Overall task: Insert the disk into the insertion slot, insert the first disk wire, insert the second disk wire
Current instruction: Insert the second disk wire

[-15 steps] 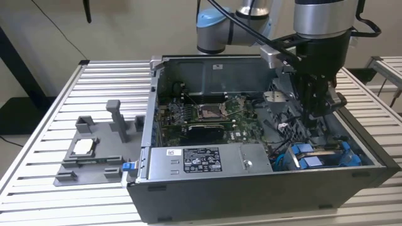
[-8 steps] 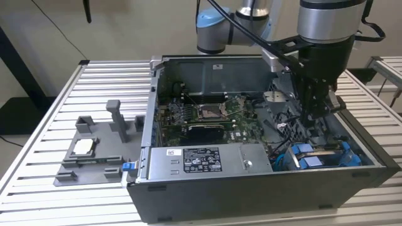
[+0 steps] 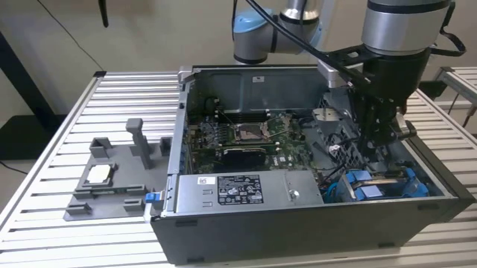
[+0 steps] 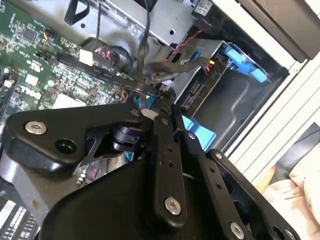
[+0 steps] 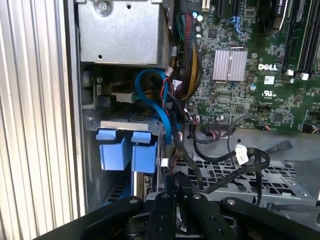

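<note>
My gripper (image 3: 384, 139) is down inside the open case (image 3: 313, 223), with loose black wires (image 5: 220, 160) and a blue cable (image 5: 157, 100) crowding it, the blue tabs (image 5: 125, 150) of the insertion slot (image 3: 384, 184) close by, and the grey power box (image 3: 246, 192) walling one side.

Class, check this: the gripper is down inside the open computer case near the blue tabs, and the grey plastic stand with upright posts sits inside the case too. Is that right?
Not quite. The grey plastic stand sits outside the computer case, on the slatted table at the exterior view's left. The gripper is indeed down inside the case, near the blue tabs.
</note>
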`<state>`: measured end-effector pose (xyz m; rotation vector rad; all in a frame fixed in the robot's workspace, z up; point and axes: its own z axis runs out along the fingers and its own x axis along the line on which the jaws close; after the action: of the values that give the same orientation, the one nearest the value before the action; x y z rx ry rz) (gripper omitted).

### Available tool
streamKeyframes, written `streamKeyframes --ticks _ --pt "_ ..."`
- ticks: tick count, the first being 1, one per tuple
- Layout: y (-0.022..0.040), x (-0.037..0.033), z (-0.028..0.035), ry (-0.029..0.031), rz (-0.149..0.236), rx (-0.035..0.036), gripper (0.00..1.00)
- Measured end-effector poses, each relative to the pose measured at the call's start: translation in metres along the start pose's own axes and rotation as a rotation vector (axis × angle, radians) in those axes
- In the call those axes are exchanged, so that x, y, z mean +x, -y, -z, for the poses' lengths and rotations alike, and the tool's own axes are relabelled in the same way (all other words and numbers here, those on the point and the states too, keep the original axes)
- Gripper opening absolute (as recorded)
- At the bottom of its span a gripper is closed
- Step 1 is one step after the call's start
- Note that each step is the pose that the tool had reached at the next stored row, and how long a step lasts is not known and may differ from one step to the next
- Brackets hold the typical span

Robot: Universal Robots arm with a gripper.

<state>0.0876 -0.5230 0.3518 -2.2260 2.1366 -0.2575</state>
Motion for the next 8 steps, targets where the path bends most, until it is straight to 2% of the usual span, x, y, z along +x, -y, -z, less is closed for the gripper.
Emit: streamKeyframes --ticks 5,6,8 --pt "0.0116 0.0062 -0.0025 0.0017 0.003 -0.0319 0.16" --pt "0.0132 0.0075 -0.0028 0.0021 0.003 -0.0408 0.16" --pt "0.0155 0.0101 -0.0034 0.0032 0.005 -0.0630 0.16"
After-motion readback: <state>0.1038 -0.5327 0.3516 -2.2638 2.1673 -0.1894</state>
